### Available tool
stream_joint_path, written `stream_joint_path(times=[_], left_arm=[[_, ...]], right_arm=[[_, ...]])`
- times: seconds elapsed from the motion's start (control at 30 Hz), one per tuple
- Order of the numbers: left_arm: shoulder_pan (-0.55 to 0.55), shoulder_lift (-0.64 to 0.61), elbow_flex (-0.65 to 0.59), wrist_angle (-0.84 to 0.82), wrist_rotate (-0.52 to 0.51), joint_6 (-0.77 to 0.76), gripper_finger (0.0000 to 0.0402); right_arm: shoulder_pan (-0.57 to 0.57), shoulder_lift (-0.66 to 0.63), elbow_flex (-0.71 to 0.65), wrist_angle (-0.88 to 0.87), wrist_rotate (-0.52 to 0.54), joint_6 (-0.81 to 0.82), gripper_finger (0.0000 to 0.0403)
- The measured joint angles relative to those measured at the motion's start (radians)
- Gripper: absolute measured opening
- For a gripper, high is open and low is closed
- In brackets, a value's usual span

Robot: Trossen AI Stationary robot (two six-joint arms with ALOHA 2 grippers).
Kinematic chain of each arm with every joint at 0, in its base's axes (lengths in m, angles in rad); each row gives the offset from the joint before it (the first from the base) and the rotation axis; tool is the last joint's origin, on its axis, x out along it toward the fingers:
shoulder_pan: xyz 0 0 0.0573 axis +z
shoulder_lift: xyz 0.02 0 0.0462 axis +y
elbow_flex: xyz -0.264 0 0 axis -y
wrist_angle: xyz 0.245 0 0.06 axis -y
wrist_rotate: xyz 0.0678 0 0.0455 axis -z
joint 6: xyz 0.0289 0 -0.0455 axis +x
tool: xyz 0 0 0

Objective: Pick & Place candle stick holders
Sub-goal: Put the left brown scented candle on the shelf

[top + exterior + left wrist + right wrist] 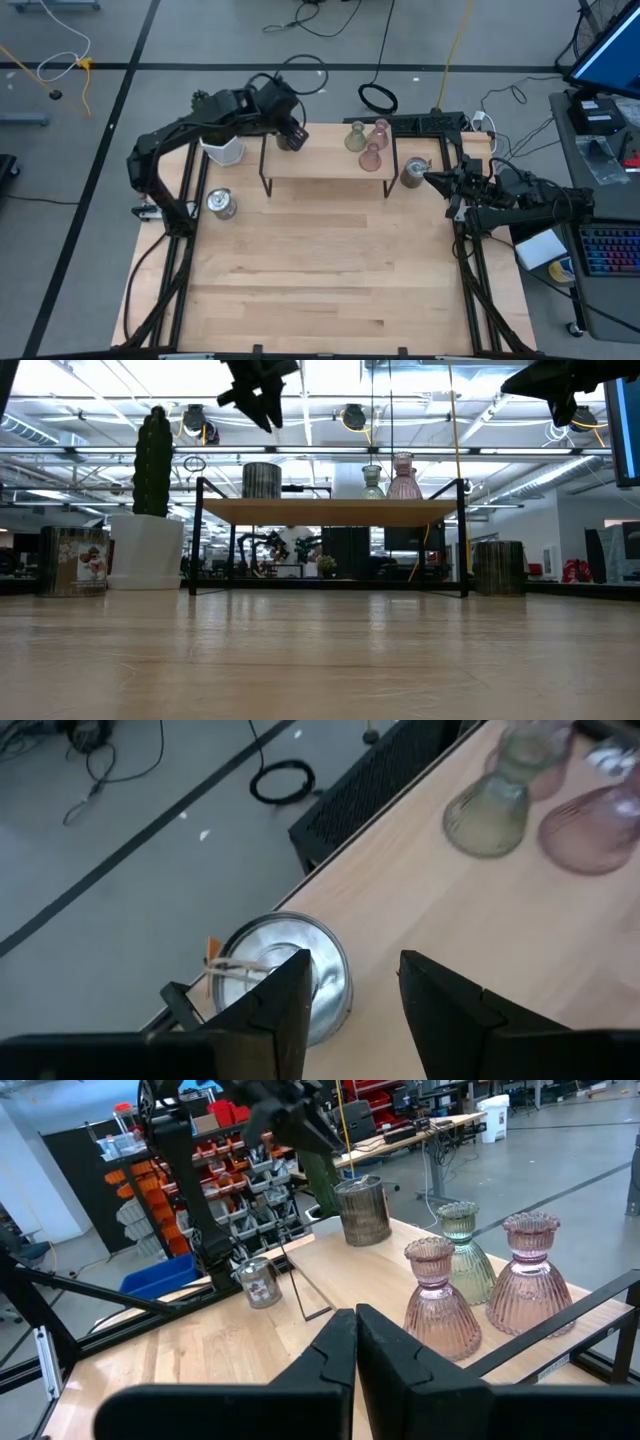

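- High view: a small raised shelf (325, 165) stands at the far side of the table (320, 270). On the shelf's left end stands a silver cup (289, 139), with the left gripper (291, 133) just above it. On the right part stand the olive-green holder (355, 137) and two pink holders (380, 130), close together. A second silver cup (220, 203) lies on the table left of the shelf, near the white pot (224, 150). A third silver cup (413, 172) stands just right of the shelf, with the right gripper (432, 179) beside it.
- Low view: the shelf carries the silver cup (262, 480) at its left, and the green holder (372, 482) and a pink holder (404, 477) at its right. The cactus (152, 460) in the white pot is left of the shelf.
- Left wrist view: the fingers (283, 1010) stand apart and hold nothing; the silver cup (290, 965) is just behind one finger, at the shelf's edge.
- Right wrist view: the fingers (325, 1355) are pressed together and hold nothing. The two pink holders (440, 1298) and the green one (465, 1250) are on the shelf.
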Motion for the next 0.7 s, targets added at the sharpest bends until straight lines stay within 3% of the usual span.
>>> stream_joint_path(times=[0.4,0.7], left_arm=[[-0.132,-0.094,0.0,-0.042,0.006,-0.032,0.0154],[-0.268,-0.122,0.0,-0.28,0.077,-0.221,0.0154]], right_arm=[[0.0,0.0,0.0,0.0,0.0,0.0,0.0004],[0.0,0.0,0.0,0.0,0.0,0.0,0.0004]])
